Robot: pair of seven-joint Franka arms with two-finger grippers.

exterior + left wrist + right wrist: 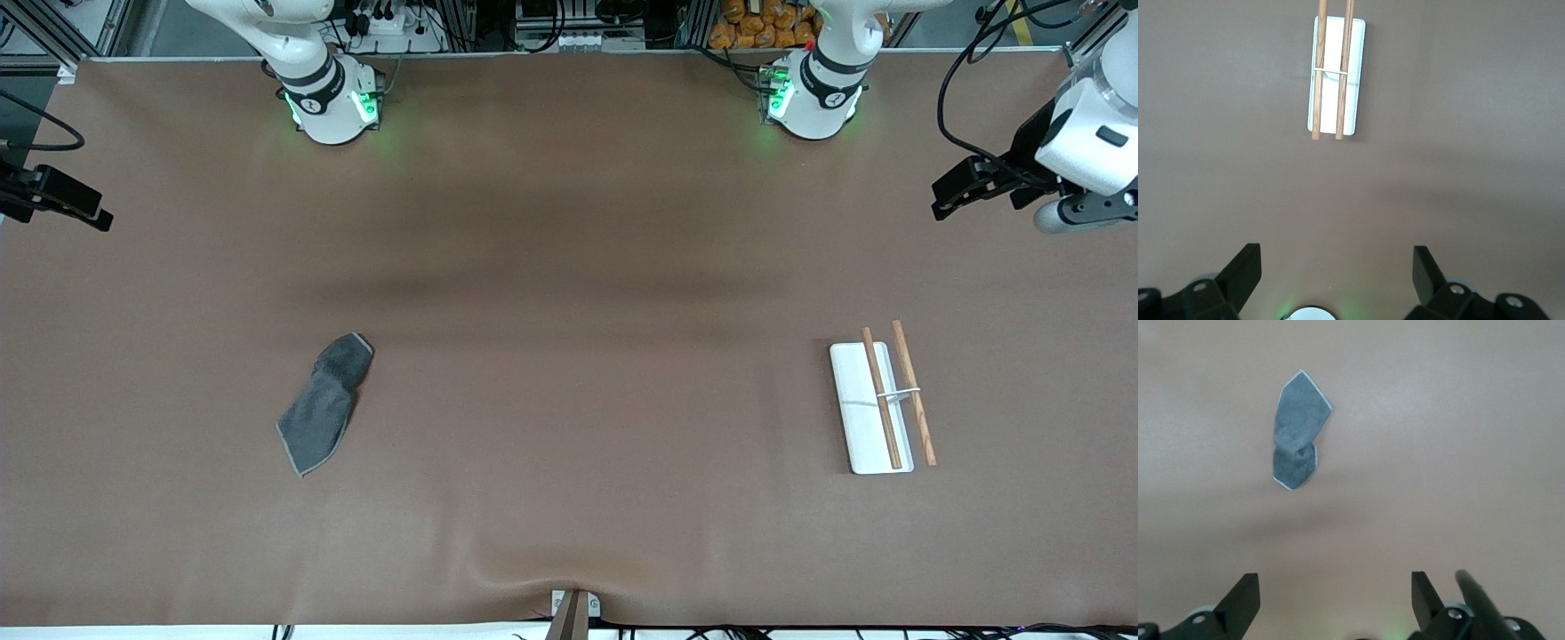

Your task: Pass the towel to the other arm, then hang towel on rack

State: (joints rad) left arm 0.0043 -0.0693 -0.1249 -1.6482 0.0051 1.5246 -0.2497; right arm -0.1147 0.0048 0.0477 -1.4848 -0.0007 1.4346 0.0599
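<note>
Lying flat on the table [569, 267], the towel [325, 402] waits by the right arm's end, the rack [869, 418] by the left's, so both grippers, left [1337, 267] and right [1335, 590], hang high, wide open, holding nothing.

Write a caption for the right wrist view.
Open right end effector high over the brown table, crumpled grey towel lying untouched below.
</note>
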